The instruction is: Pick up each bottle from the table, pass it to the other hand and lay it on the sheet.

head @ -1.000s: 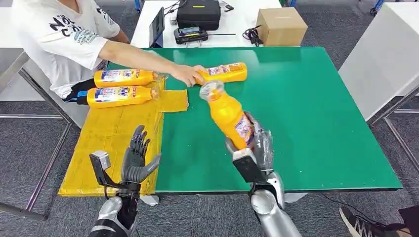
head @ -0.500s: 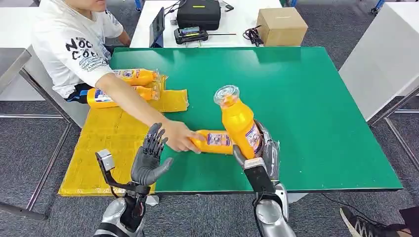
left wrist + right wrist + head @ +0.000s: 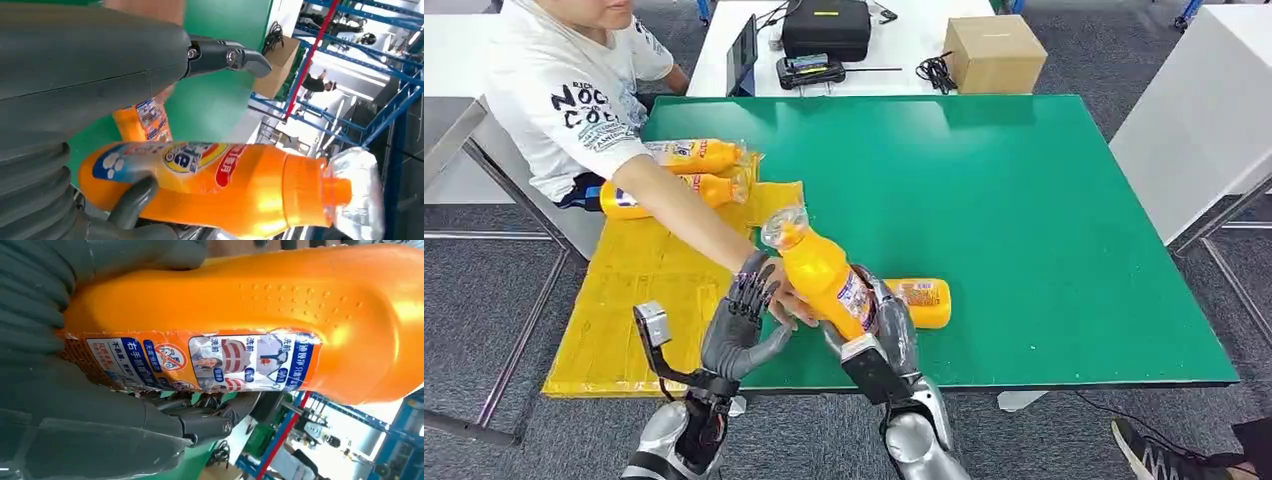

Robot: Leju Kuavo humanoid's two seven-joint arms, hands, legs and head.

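Observation:
My right hand (image 3: 884,325) grips an orange bottle (image 3: 822,272) by its lower body, tilted with its clear cap toward the left; the same bottle (image 3: 260,320) shows close in the right wrist view and, as the bottle (image 3: 215,185), in the left wrist view. My left hand (image 3: 736,330) is raised with fingers apart just left of it, holding nothing. A second orange bottle (image 3: 921,300) lies on the green table (image 3: 1044,200) behind my right hand. Two more bottles (image 3: 696,154) (image 3: 709,189) lie on the yellow sheet (image 3: 639,290) at the far left.
A person in a white shirt (image 3: 574,90) sits at the table's left and reaches an arm (image 3: 694,225) across the sheet, the hand between my two hands. A cardboard box (image 3: 994,52) and black case (image 3: 826,28) stand on the white table behind.
My right hand has carried the bottle leftward and tilted its cap toward my left hand, which rose slightly. The bottle the person brought now lies on the table behind my right hand.

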